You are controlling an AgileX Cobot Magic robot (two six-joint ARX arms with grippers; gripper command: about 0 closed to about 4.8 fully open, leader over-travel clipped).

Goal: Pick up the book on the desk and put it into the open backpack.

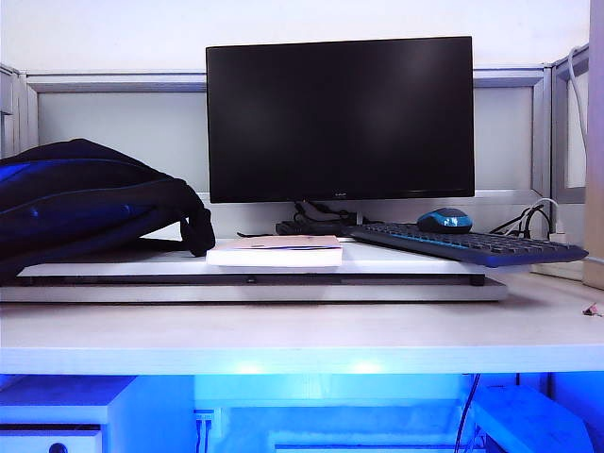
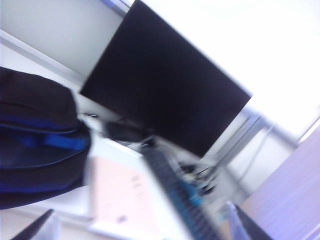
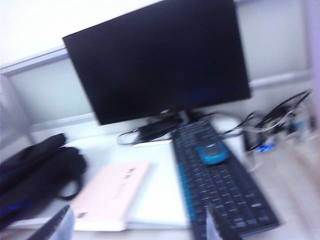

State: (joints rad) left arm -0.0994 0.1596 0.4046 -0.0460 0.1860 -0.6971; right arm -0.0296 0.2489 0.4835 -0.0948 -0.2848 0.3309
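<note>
Left hand (image 2: 140,227): fingers spread wide, empty, above the worktop's (image 1: 283,340) near side. Right hand (image 3: 137,227): likewise parted, holding nothing. Book (image 1: 275,251): flat on white platform board (image 1: 415,264), untouched, just beside backpack (image 1: 85,203) lying at left. Keyboard (image 1: 467,245) with blue mouse (image 1: 444,221) at right. Dark monitor (image 1: 340,118) rearmost.

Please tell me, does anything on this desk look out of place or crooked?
One thing: the keyboard lies slanted, its right end hanging over the edge of the white platform board, with the mouse on top of it. The book lies flat beside the backpack. Both claws, left and right, are open and empty.
</note>
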